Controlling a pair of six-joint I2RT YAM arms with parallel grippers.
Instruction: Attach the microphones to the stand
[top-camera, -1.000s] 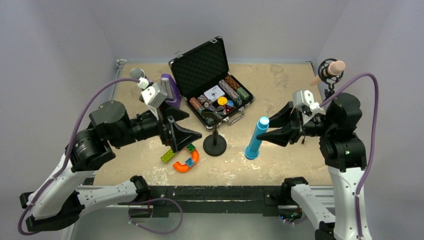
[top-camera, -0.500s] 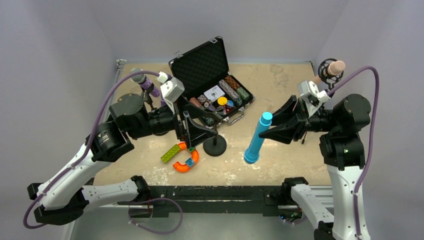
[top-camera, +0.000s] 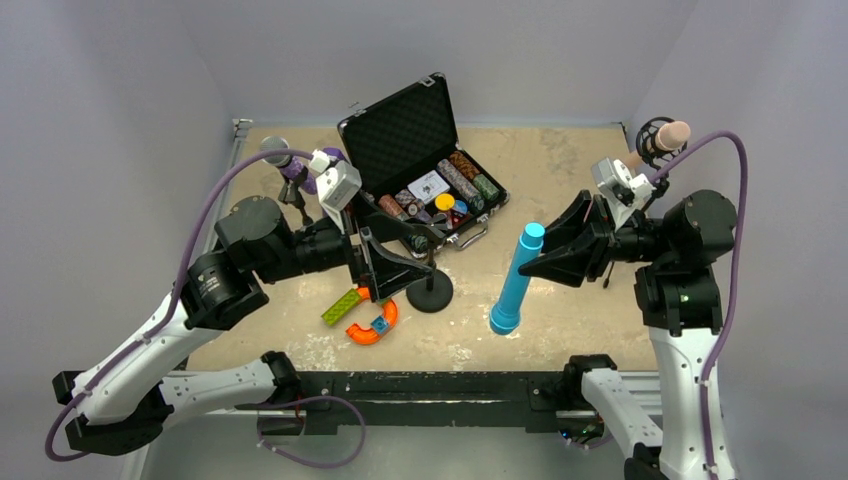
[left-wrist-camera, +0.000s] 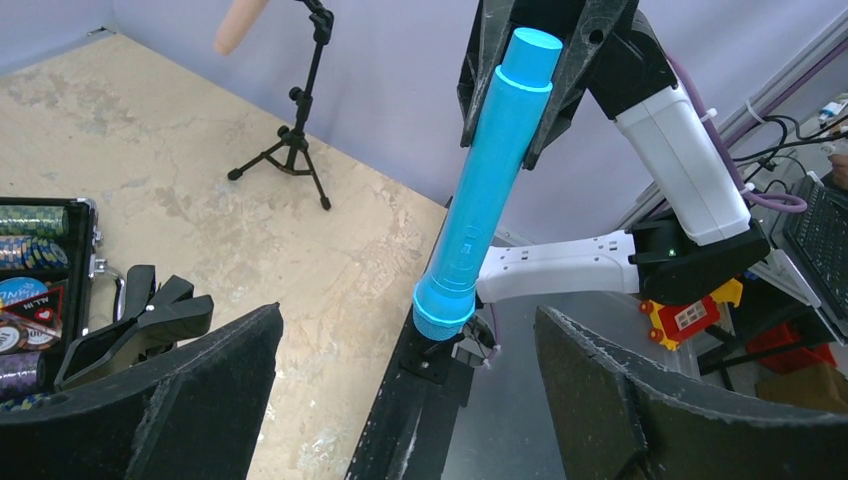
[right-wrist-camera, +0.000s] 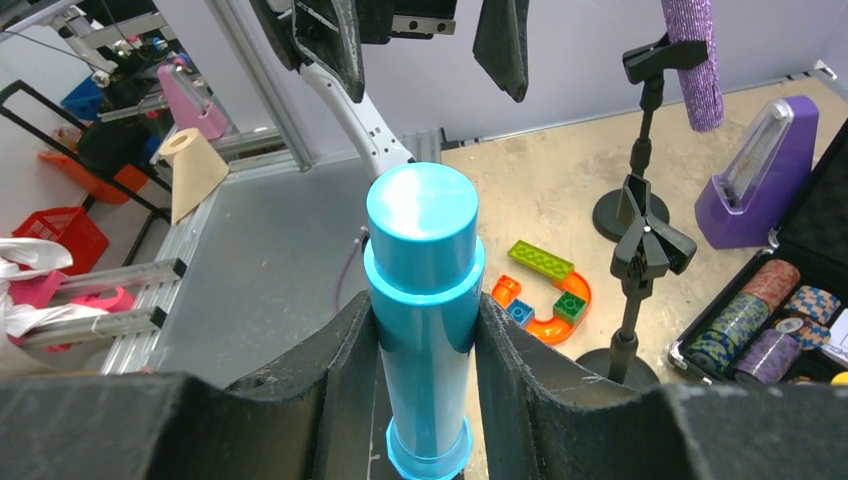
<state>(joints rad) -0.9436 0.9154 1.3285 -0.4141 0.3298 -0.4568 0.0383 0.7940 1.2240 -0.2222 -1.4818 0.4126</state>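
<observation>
White and black arms (top-camera: 132, 352), purple cables (top-camera: 744, 210)

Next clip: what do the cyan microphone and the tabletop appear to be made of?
The cyan microphone is probably smooth moulded plastic with a semi-gloss finish: uniform colour, with soft highlights on its flat end cap. The tabletop looks like worn wood or board, matte beige with pale scuffed patches. The exact material cannot be told.

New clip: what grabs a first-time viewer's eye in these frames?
The bright cyan microphone stands out first, held near-upright, right of centre, between the fingers of the right gripper. Behind it, at the back, sits an open black case of poker chips. To the microphone's left, the left gripper gapes wide beside an empty clip stand.
</observation>
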